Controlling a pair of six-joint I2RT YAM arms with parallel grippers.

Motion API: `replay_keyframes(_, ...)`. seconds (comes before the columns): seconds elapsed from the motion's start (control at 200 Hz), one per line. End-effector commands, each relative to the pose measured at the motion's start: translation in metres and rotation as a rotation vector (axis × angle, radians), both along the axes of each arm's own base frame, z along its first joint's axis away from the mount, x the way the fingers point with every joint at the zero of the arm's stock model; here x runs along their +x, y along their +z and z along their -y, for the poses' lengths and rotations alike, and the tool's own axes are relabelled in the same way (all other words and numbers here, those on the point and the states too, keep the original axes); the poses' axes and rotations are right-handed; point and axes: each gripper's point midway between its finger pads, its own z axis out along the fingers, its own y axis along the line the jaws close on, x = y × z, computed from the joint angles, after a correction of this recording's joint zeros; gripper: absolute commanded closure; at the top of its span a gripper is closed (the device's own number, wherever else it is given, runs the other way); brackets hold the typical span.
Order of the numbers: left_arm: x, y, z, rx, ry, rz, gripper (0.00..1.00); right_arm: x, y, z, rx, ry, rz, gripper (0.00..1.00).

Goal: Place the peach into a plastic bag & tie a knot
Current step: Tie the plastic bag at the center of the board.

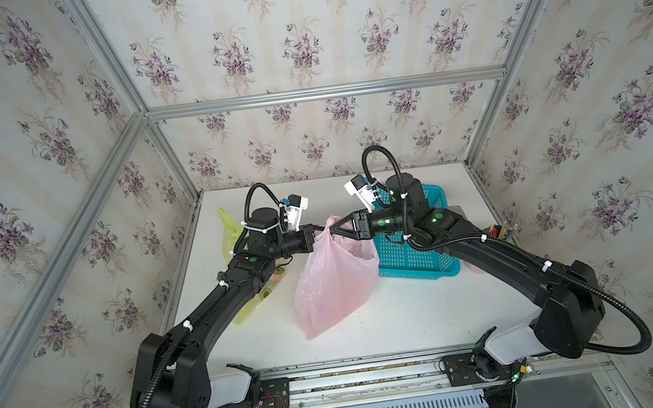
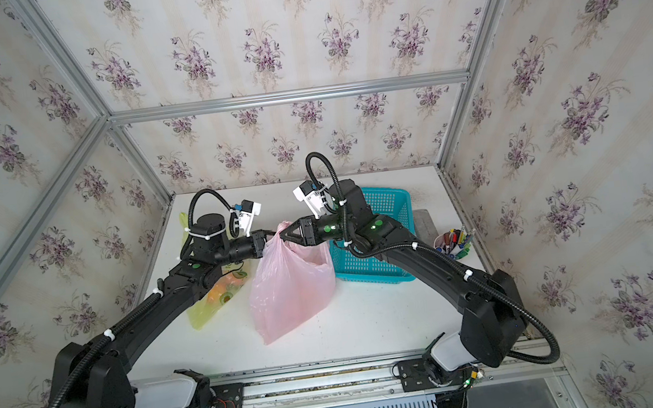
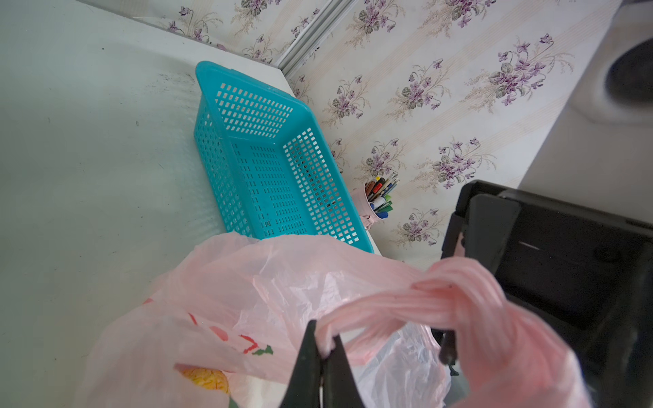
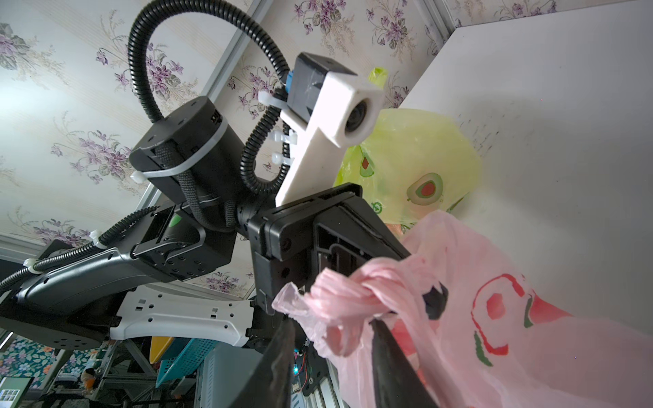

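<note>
A pink plastic bag [image 1: 334, 283] [image 2: 288, 289] hangs in the middle of the white table, its bottom resting on the surface. Its handles are twisted into a knot-like bunch [image 3: 448, 282] [image 4: 353, 286] at the top. My left gripper [image 1: 321, 227] [image 3: 323, 339] is shut on one pink handle strand just left of that bunch. My right gripper [image 1: 333, 227] [image 4: 332, 319] meets it from the right, its jaws apart with the bunched handles hanging loosely between them. A yellow-orange patch [image 3: 205, 379] shows through the bag; I cannot tell whether it is the peach or a print.
A teal mesh basket [image 1: 410, 254] [image 3: 261, 159] stands right behind the bag, under my right arm. A yellow-green bag [image 2: 210, 302] [image 4: 406, 152] with something orange inside lies under my left arm. A pink cup of pens [image 2: 452, 243] stands by the right wall.
</note>
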Motion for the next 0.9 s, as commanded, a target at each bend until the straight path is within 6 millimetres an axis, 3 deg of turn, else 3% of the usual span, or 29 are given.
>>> replay_keyframes(0.0, -0.0011, 0.0075, 0.0016, -0.020, -0.013, 0.024, 1.00, 0.0012, 0.0110, -0.0044, 0.038, 0.017, 0.023, 0.65)
replay_keyframes(0.265, -0.0008, 0.0080, 0.0017, -0.022, -0.010, 0.023, 1.00, -0.0003, 0.0120, -0.0081, 0.058, 0.042, 0.011, 0.74)
replay_keyframes(0.689, -0.0010, 0.0096, 0.0014, -0.026, -0.009, 0.024, 1.00, -0.0022, 0.0087, -0.0094, 0.058, 0.050, 0.003, 0.70)
replay_keyframes(0.899, -0.0012, 0.0112, 0.0009, -0.027, -0.005, 0.027, 1.00, -0.0032, 0.0055, -0.0109, 0.055, 0.057, -0.005, 0.89)
